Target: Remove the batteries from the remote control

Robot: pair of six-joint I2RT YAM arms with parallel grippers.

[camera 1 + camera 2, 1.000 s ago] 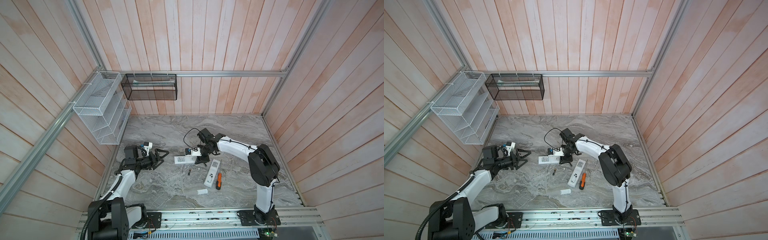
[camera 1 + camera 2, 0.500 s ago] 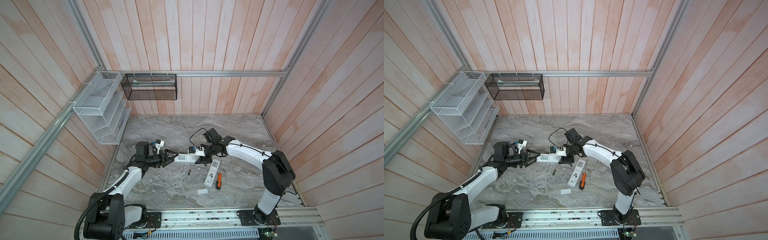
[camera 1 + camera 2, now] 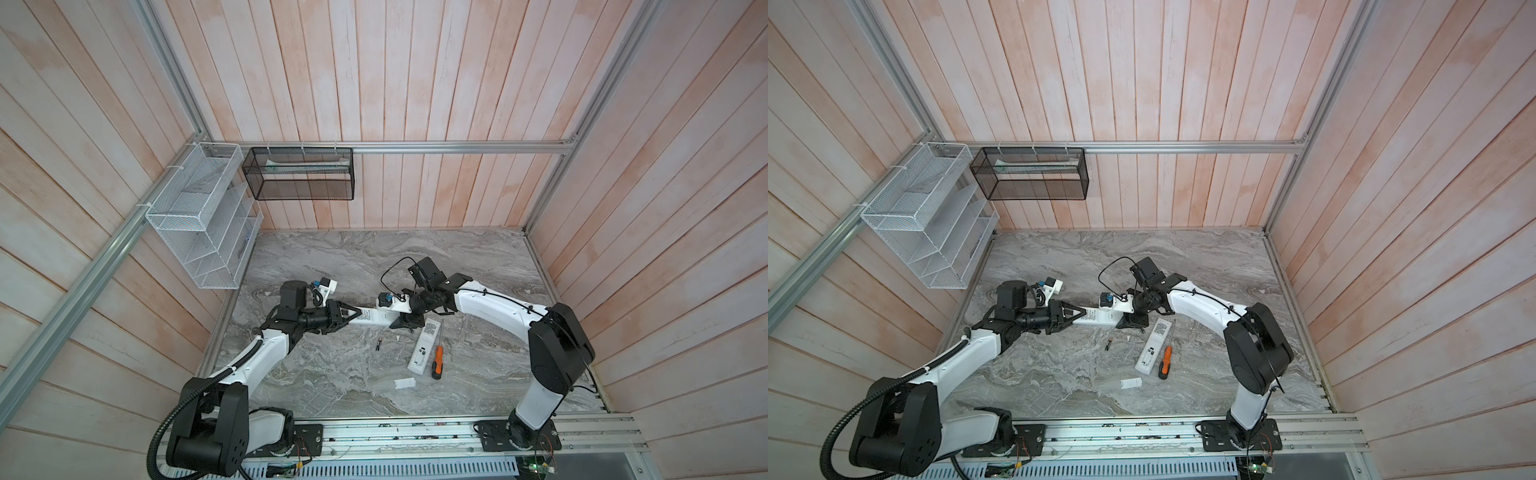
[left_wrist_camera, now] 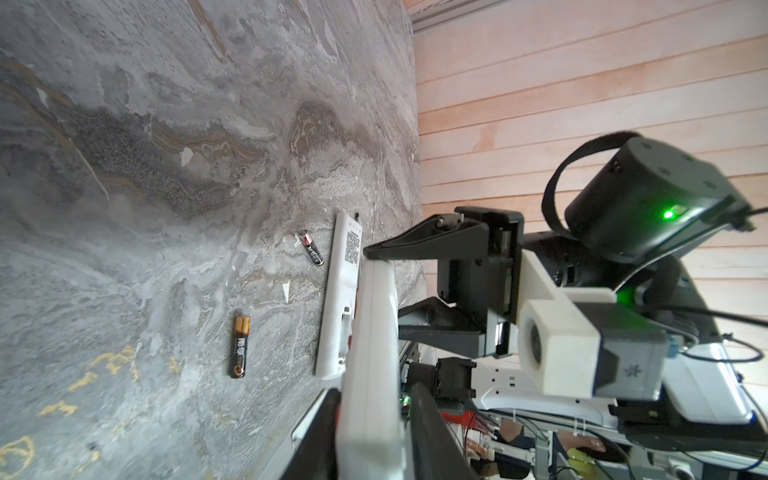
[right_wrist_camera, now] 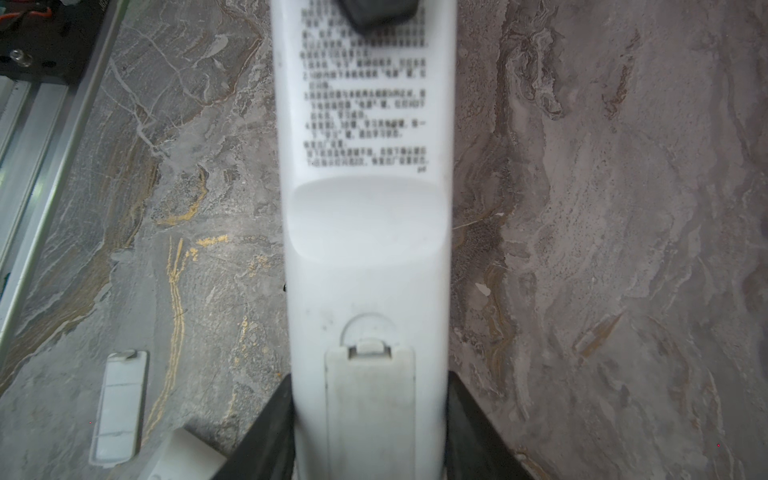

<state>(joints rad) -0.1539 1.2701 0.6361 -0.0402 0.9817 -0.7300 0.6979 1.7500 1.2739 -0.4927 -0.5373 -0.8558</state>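
1. The left gripper had its jaws pressed on both sides of one end of a white remote, holding it clear of the marble tabletop.
2. Under that span lay one battery, nearer the left gripper, and another battery farther off, toward the right gripper.
3. The right gripper clamped the remote's other end. The battery cover there was in place, so any batteries inside were hidden.
4. Just beyond the right gripper lay a second remote, its compartment apparently open, beside a screwdriver.
5. The step looked like a two-handed hold on the unopened remote. The next move probably called for one gripper to steady it while the other let go and worked the cover latch.
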